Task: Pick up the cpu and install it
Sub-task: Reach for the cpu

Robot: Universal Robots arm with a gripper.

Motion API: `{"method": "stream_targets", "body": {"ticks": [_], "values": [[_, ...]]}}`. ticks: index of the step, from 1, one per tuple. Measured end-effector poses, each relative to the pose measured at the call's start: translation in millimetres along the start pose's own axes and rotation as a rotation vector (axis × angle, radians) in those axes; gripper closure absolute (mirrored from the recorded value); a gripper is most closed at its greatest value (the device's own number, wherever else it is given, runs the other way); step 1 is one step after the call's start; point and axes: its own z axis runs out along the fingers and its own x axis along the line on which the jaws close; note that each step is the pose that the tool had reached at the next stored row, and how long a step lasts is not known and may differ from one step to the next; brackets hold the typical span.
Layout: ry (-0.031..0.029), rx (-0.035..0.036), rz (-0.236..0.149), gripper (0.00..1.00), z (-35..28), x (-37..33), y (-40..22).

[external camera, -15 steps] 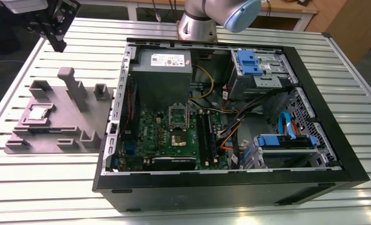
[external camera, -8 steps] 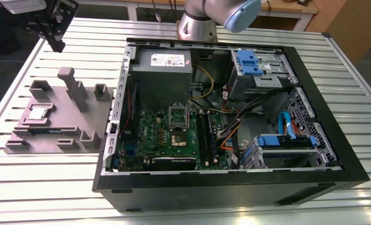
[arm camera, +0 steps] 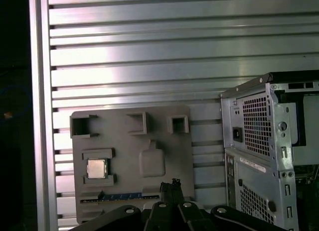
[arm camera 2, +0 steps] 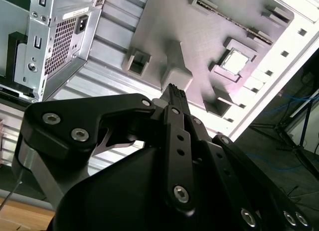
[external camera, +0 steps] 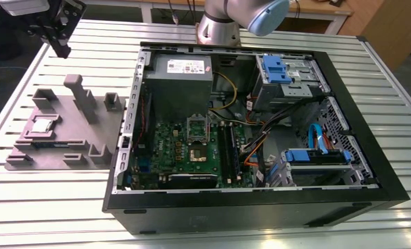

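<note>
— Ribbed aluminium table runs under everything, and we see two things lying on it.

— Yes. We have the grey plastic fixture at the exterior view's left and the open computer case just beside it, to the right.

— Where do we put the cpu?

— It lies flat in a square recess of the fixture, on the side away from the case. Its pale metal top faces up, and we see that in the first wrist view and in the second wrist view.

— And the pincer?

— We find it high over the far corner of the table, at the exterior view's upper left, well apart from the cpu. In the second wrist view its black fingers lie pressed together, with nothing between them.

— So we call it closed and empty.

— We do. Inside the case we make out the green motherboard, with the grey power supply behind it. The arm stands at the far side of the case.
</note>
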Motion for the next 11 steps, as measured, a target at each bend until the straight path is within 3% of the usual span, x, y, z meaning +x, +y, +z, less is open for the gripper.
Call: {"method": "stream_targets", "body": {"ticks": [11], "values": [[0.0015,0.0001,0.0,0.9,0.7,2.7,-0.2]]}}
